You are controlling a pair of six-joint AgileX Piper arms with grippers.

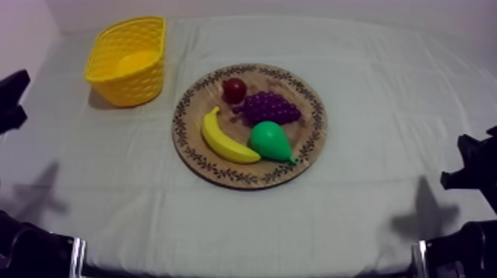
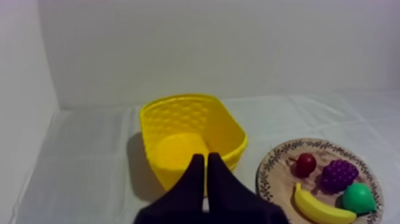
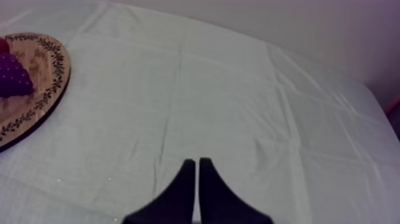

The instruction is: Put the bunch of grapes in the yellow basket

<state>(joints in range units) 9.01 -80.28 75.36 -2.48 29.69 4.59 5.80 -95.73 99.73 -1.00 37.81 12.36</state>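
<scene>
The purple bunch of grapes point(image 1: 271, 108) lies on the round wooden board point(image 1: 310, 140) at the table's middle, beside a small red fruit point(image 1: 234, 90), a banana point(image 1: 224, 138) and a green pear point(image 1: 271, 141). The yellow basket point(image 1: 129, 59) stands empty at the back left. My left gripper point(image 2: 206, 162) is shut on nothing, hanging in front of the yellow basket point(image 2: 190, 134), with the grapes point(image 2: 338, 174) off to its side. Over bare cloth my right gripper point(image 3: 197, 164) is shut as a narrow wedge, the grapes point(image 3: 13, 75) far from it.
Both arms are at the table's sides, the left arm point(image 1: 11, 100) and the right arm point(image 1: 473, 170). Grey-white cloth point(image 1: 384, 81) lies bare around the board. A wall stands behind the basket.
</scene>
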